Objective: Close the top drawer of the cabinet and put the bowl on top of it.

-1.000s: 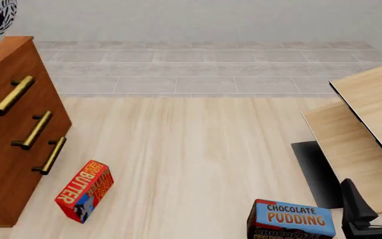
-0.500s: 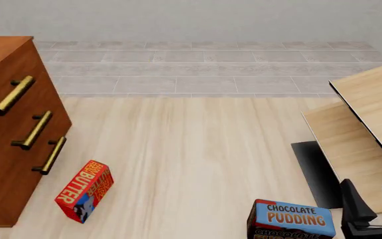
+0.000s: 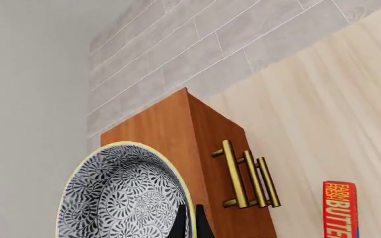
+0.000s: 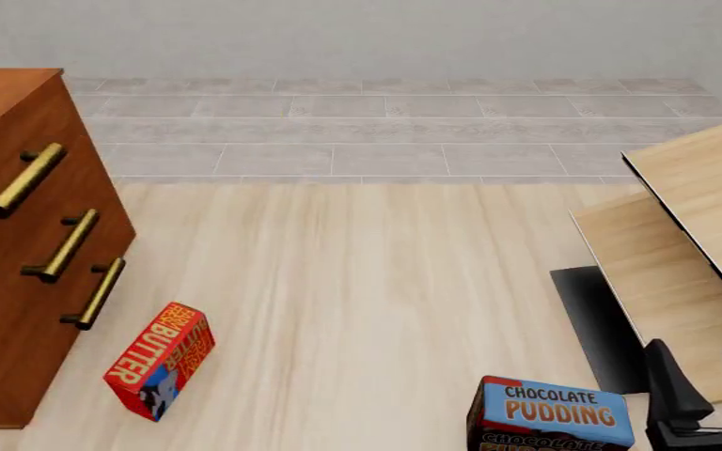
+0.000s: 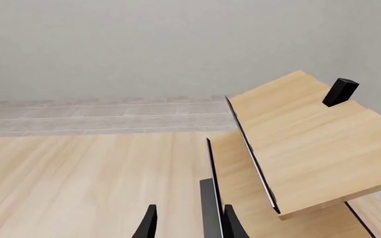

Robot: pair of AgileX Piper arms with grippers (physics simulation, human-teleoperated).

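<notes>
The left fingers grip the rim of the bowl, held above the cabinet, whose top drawer sits flush. The right fingers stand apart, holding nothing

Red box: "BUTTER". Blue-topped box: "CHOCOLATE PUDDING".
</notes>
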